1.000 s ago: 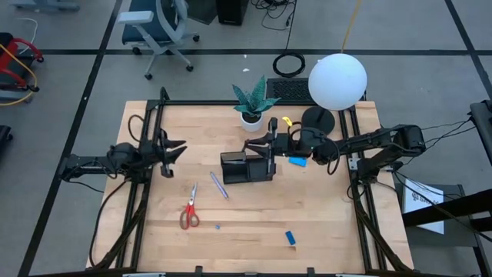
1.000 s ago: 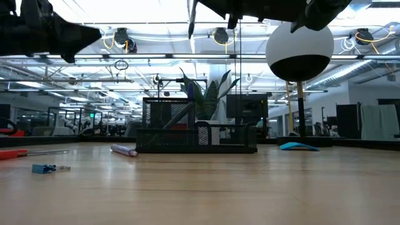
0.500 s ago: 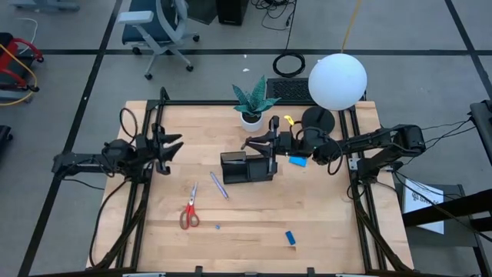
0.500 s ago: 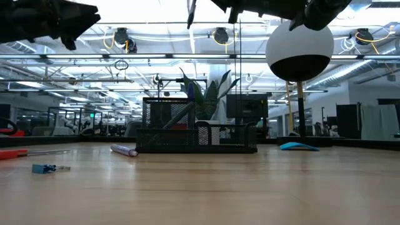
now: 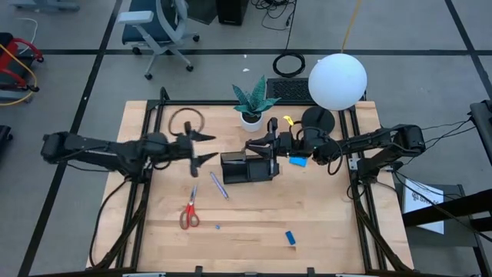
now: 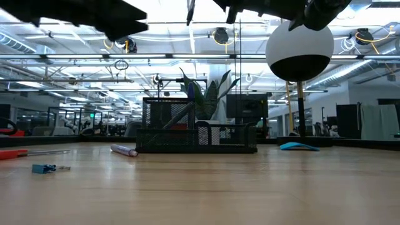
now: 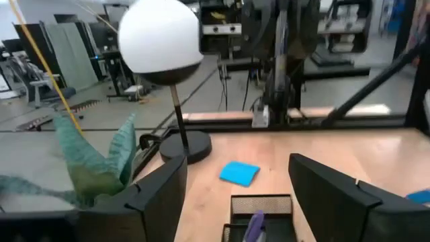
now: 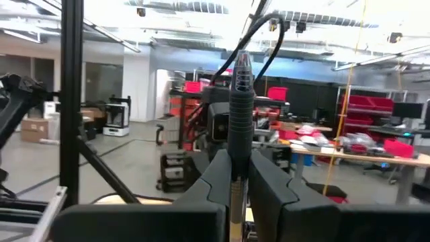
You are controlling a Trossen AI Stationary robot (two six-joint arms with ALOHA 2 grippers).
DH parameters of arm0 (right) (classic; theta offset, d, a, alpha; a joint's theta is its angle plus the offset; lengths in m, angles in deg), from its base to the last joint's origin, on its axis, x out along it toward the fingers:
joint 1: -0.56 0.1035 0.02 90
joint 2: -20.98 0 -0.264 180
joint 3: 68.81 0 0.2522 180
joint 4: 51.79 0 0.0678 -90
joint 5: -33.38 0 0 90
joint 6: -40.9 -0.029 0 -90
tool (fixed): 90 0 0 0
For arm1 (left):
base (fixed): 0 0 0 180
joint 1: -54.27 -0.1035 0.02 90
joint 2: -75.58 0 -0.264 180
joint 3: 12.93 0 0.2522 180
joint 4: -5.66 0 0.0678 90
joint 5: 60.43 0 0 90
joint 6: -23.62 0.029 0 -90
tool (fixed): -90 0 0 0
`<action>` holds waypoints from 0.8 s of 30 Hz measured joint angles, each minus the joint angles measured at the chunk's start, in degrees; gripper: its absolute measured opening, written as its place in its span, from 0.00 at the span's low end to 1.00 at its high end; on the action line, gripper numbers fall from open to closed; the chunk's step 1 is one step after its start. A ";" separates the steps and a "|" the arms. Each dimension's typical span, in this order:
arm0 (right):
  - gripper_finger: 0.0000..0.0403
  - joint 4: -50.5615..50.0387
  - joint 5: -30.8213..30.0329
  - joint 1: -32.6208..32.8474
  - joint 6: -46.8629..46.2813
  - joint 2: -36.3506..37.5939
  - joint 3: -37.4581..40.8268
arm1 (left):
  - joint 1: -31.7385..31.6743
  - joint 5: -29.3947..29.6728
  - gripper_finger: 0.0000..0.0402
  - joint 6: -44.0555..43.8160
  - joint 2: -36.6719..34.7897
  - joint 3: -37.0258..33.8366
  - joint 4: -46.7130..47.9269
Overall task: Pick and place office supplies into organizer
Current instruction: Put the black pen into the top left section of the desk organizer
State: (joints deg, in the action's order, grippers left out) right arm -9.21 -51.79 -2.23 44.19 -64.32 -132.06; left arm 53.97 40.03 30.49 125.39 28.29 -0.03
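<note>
The black mesh organizer (image 5: 247, 167) stands mid-table, with a purple pen (image 7: 254, 225) in one compartment. My right gripper (image 5: 257, 144) hovers just beyond the organizer's far side, shut on a grey pen (image 8: 240, 87). My left gripper (image 5: 206, 148) hangs open in the air left of the organizer and touches nothing. Flat on the table lie the red-handled scissors (image 5: 189, 213), another purple pen (image 5: 219, 185), a small blue block (image 5: 290, 238) and the blue note pad (image 5: 297, 161). My right gripper pinches the grey pen's shaft (image 8: 236, 151) between its two fingers (image 8: 269, 185). The fingers lie across the pen. The pen stands upright past the fingers, tip up, clear of the table and organizer. Its lower part shows between the fingers.
A potted green plant (image 5: 252, 102) and a lamp with a black round base (image 5: 317, 118) and white globe (image 5: 337, 81) stand at the far edge. A tiny blue clip (image 6: 44, 168) lies near the scissors. Black frame rails (image 5: 142, 185) run along both table sides.
My left gripper has swung up and toward the table's right, from beside the left rail to just short of the organizer, and has opened wider. My right gripper has kept its place with the pen.
</note>
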 joint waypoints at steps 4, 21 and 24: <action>0.05 -1.10 0.23 0.01 -0.68 0.00 0.00 | 0.00 -0.33 0.64 0.70 5.75 4.22 0.33; 0.05 -5.10 1.29 0.02 -0.19 -0.02 -0.02 | 0.07 -7.98 0.59 -0.16 16.63 6.79 -8.64; 0.05 -4.97 1.29 0.02 -0.17 -0.02 -0.02 | 0.07 -8.04 0.59 -1.08 16.65 6.79 -9.86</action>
State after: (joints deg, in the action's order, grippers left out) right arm -14.18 -50.49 -2.21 44.02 -64.34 -132.09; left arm 54.04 31.98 29.41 142.04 35.09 -9.89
